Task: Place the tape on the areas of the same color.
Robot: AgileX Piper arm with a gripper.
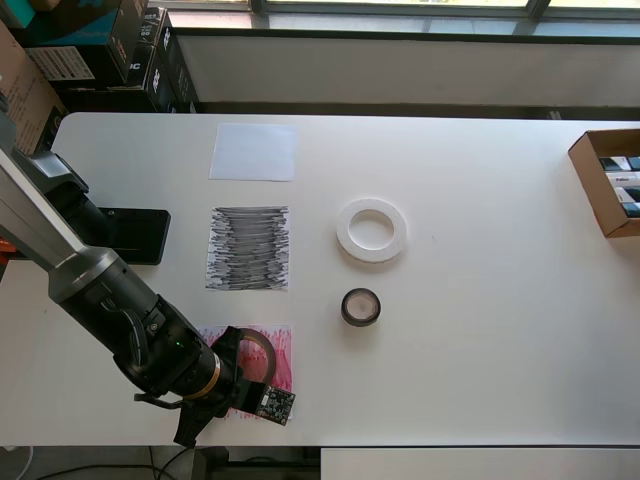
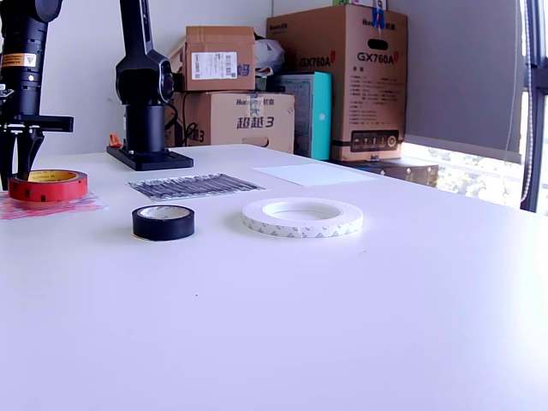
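Gripper (image 2: 23,145) down over the red tape (image 2: 48,185), fingers straddling the near wall of the ring with one inside the hole. Jaws parted by a narrow gap, roughly the wall's thickness; impossible to tell whether gripping or just let go. Red tape flat on the red sheet (image 1: 285,350), right colour under it, so that pairing looks done.

Over to the white tape (image 1: 371,230), lying flat on the bare surface (image 1: 480,330), well apart from the white sheet (image 1: 254,152) at the far end of the row. Not matched yet.

Black tape (image 1: 361,306) near the white one, also on bare surface, beside the black sheet (image 1: 248,248) but not on it. Still to go.

Sheets lined up in a column, loose rolls set off to one side, probably to keep each carry short and clear. Likely next: lift clear of the red ring.
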